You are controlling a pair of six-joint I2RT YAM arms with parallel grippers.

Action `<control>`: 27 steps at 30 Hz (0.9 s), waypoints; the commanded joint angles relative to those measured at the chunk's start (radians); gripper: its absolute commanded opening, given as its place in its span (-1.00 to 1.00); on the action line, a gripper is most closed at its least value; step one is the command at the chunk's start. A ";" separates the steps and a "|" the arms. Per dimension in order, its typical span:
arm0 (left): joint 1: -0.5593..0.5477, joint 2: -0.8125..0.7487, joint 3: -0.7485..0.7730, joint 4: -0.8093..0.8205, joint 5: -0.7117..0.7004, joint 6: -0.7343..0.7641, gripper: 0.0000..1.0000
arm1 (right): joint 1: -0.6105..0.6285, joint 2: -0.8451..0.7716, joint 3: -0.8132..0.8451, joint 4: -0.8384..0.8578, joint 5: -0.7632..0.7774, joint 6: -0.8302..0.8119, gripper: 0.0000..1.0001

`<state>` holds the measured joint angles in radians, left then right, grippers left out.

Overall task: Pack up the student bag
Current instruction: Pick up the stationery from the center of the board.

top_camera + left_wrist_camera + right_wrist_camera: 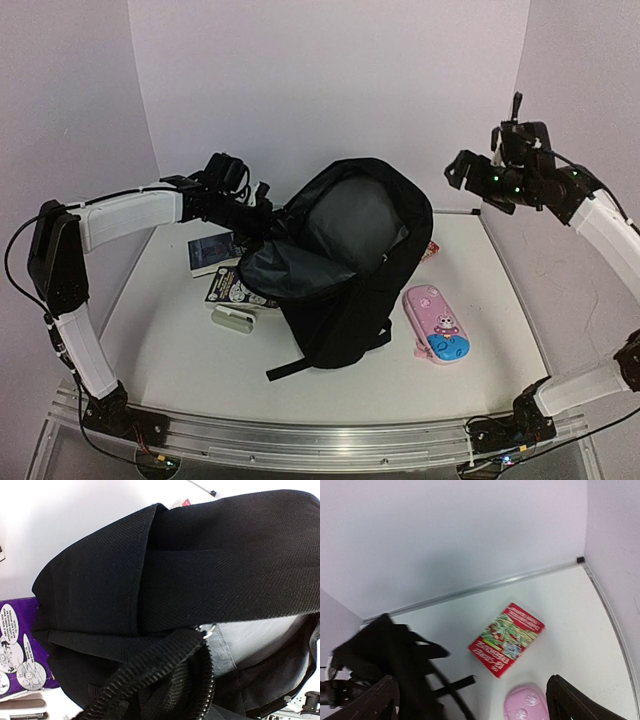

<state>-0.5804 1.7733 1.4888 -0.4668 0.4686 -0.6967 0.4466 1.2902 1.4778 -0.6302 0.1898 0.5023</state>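
The student bag [345,270], a large black backpack, lies at the table's middle with its mouth propped open and its grey lining [345,230] showing. My left gripper [260,207] is at the mouth's left rim and holds it up. In the left wrist view the black fabric [165,575] and zipper edge [150,670] fill the frame and hide my fingers. My right gripper [462,170] hangs high over the back right, open and empty. Its fingers [565,697] stand wide apart above a red book [507,639].
A pink-and-blue pencil case [437,325] lies right of the bag and also shows in the right wrist view [525,706]. A dark blue book [210,250], a purple comic book [228,287] and a small grey case [232,318] lie left of the bag. White walls enclose the table.
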 commanded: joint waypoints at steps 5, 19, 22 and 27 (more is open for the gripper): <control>0.010 -0.086 -0.052 0.059 -0.002 0.037 -1.00 | -0.218 -0.032 -0.396 0.004 -0.219 0.030 0.97; 0.010 -0.138 -0.109 0.086 0.029 0.043 -1.00 | -0.217 0.027 -0.733 0.146 -0.401 0.079 0.77; 0.010 -0.142 -0.116 0.090 0.037 0.046 -1.00 | -0.218 0.073 -0.744 0.178 -0.432 0.058 0.73; 0.010 -0.146 -0.123 0.092 0.043 0.046 -1.00 | -0.217 0.146 -0.750 0.208 -0.466 0.015 0.68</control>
<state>-0.5747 1.6820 1.3704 -0.4158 0.4769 -0.6710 0.2253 1.3920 0.7354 -0.4806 -0.2357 0.5593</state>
